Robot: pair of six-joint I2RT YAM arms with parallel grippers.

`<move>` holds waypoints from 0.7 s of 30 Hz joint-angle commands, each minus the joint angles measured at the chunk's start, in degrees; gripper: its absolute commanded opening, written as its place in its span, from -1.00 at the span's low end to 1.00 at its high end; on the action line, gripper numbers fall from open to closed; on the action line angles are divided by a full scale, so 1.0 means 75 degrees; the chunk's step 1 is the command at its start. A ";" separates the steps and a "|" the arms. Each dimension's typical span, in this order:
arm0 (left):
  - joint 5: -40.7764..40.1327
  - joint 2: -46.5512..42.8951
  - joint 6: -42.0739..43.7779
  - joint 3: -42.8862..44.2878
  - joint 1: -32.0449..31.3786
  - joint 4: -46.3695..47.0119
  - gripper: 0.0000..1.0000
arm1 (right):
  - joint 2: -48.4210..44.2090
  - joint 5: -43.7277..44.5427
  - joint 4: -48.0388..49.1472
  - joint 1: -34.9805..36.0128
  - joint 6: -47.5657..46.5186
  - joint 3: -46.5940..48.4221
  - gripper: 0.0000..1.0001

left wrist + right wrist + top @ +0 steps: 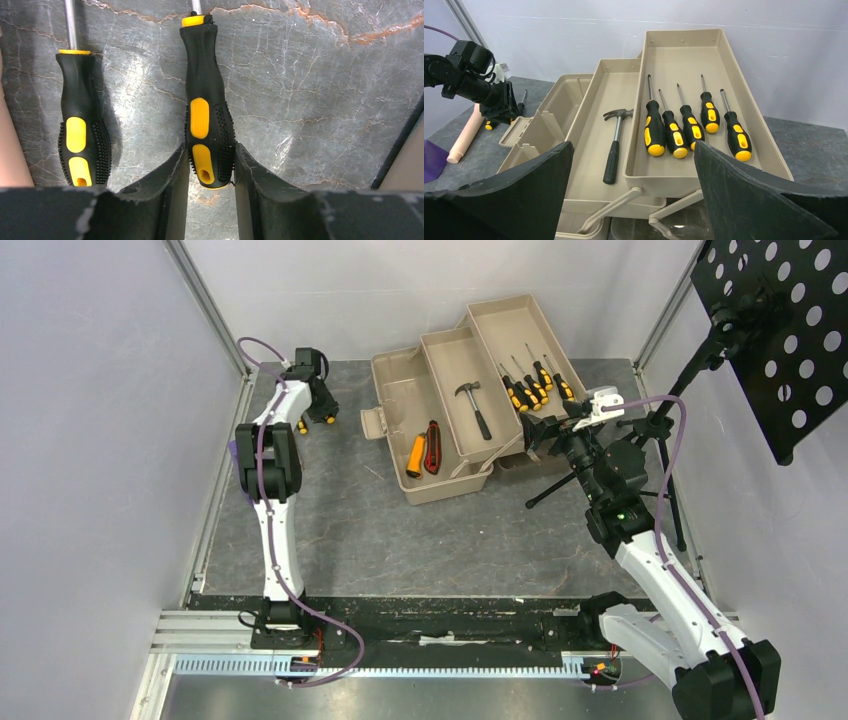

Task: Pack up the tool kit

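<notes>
**A:** Overhead first. Where does the packing stand?

**B:** The toolbox (400, 390) sits open at the back of the surface (400, 540), trays fanned out. The hammer (472, 405) lies in the middle tray, the utility knife (433, 447) in the bottom bin, and a row of packed screwdrivers (535, 385) in the top tray. The left tool (318, 410) is down at the far left, well apart from the box. I judge the step to be collecting what is not yet packed.

**A:** And the left wrist?

**B:** Two yellow-and-black drivers lie side by side, shafts pointing away. The jaws stand against both sides of the gripped screwdriver (207, 125) at its butt end, which I read as a grip. The spare screwdriver (82, 135) lies untouched beside it. Next calls for a level lift and a carry to the top tray. Held at the end, the shaft may droop.

**A:** Right wrist?

**B:** The right tool (633, 145) hangs wide open, holding nothing, facing the box. The box is smooth tan plastic, with five drivers lined up handles-near.
</notes>
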 commanded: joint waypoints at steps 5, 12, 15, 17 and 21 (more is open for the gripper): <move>0.0609 -0.0672 -0.0247 -0.0559 0.0004 0.0083 -0.89 | 0.0015 -0.0319 0.0349 -0.0007 0.0182 0.0126 0.85; 0.1305 -0.2484 -0.0491 -0.1854 0.0004 0.0919 -0.95 | 0.0109 -0.0791 0.0447 -0.0019 0.0523 0.0129 0.84; 0.1558 -0.3328 -0.0705 -0.2338 0.0004 0.1193 -0.96 | 0.0152 -0.1081 0.0538 -0.0013 0.0718 0.0122 0.83; 0.1770 -0.3923 -0.0916 -0.2760 0.0004 0.1468 -0.95 | 0.0217 -0.1346 0.0631 -0.0013 0.0895 0.0129 0.82; 0.2102 -0.5157 -0.1314 -0.3748 0.0004 0.2060 -0.95 | 0.0458 -0.1963 0.0694 -0.0016 0.1292 0.0256 0.80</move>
